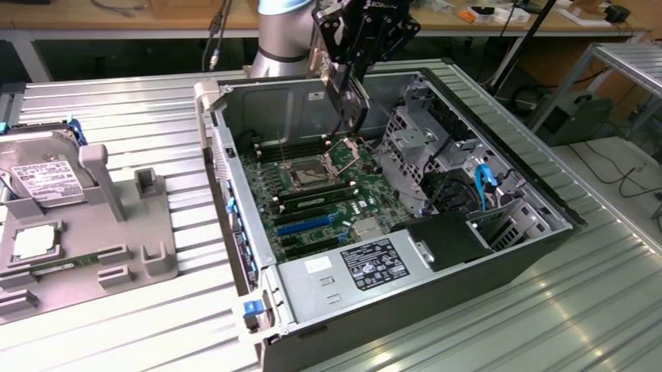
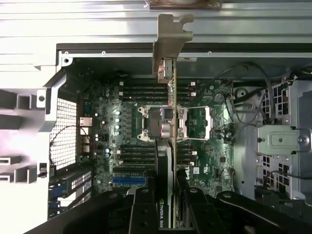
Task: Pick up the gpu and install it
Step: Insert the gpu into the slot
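The arm [image 1: 284, 35] stood at the far side of the open case [image 1: 220, 147] and reached in from above, with the gripper [image 1: 349, 77] pointing down toward the motherboard [image 1: 310, 198]. Its fingers [image 2: 141, 209] were clamped on the gpu [image 2: 168, 146], one on each flat face, gripping the card by its upper long edge, partway along its length. The gpu [image 1: 349, 108] hung in the air inside the case, over the CPU socket [image 1: 310, 172] and clear of the board. In the exterior view its long axis ran about level, slanting across the picture from the bracket at upper left to the other end at lower right. In the wrist view the card showed edge-on as a thin strip running up the picture past the fingers, with a green board edge along one side and white lettering on the black edge near the fingers. The silver bracket [image 2: 171, 39] was at the far end, away from the fingers. Which way the fan face looked could not be told. The blue slot [image 2: 129, 179] on the motherboard [image 2: 122, 131] lay off to one side of the card, apart from it. The case lay on its side on a ribbed metal table [image 1: 124, 108], and a hard drive [image 1: 42, 182] sat well apart at the exterior view's left.
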Robot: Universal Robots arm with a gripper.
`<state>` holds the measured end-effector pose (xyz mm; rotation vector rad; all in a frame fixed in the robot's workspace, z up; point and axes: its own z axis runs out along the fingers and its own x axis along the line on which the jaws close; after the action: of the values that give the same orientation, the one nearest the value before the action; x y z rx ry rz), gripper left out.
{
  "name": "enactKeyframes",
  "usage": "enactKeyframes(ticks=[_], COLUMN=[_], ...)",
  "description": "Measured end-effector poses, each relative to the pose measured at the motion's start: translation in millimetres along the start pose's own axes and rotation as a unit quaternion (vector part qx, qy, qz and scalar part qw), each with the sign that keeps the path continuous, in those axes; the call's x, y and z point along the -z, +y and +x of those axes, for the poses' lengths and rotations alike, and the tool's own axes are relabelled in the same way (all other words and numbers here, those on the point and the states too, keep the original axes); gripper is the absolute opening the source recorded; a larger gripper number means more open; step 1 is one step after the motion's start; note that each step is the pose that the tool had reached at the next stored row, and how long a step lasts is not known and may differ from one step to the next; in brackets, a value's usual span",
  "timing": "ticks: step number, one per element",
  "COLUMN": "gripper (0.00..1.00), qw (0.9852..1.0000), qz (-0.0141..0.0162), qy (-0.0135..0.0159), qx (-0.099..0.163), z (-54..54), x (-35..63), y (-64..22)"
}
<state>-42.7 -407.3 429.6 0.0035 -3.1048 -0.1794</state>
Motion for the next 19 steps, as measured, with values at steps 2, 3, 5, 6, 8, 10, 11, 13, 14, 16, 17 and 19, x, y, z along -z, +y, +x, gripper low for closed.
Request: enactKeyframes(ticks=[2,3,5,6,8,10,11,13,14,16,17,19], gripper=[0.27,0.27,0.27,0.27,0.27,0.27,0.27,0.27,0.27,0.27,0.27,0.27], qw=[1.0000,1.0000,1.0000,1.0000,1.0000,1.0000,1.0000,1.0000,1.0000,0.9999,0.9999,0.9996], qz=[-0.0017,-0.0027,-0.0051,-0.0060,-0.0065,-0.0065,-0.0065,-0.0064,-0.0063,-0.0062,-0.0060,-0.0057], qy=[0.0000,0.0000,0.0000,0.0000,0.0000,0.0000,0.0000,0.0004,0.0007,0.0014,0.0018,0.0032], qx=[0.000,0.000,0.000,0.000,0.000,0.000,0.000,0.003,0.006,0.012,0.015,0.027], z=[0.0,0.0,0.0,0.0,0.0,0.0,0.0,0.0,0.0,0.0,0.0,0.0], x=[0.0,0.1,0.1,0.1,0.1,0.1,0.1,0.1,0.1,0.0,0.1,0.0], y=[-0.1,-0.2,-0.3,-0.4,-0.4,-0.4,-0.4,-0.5,-0.5,-0.5,-0.5,-0.5])
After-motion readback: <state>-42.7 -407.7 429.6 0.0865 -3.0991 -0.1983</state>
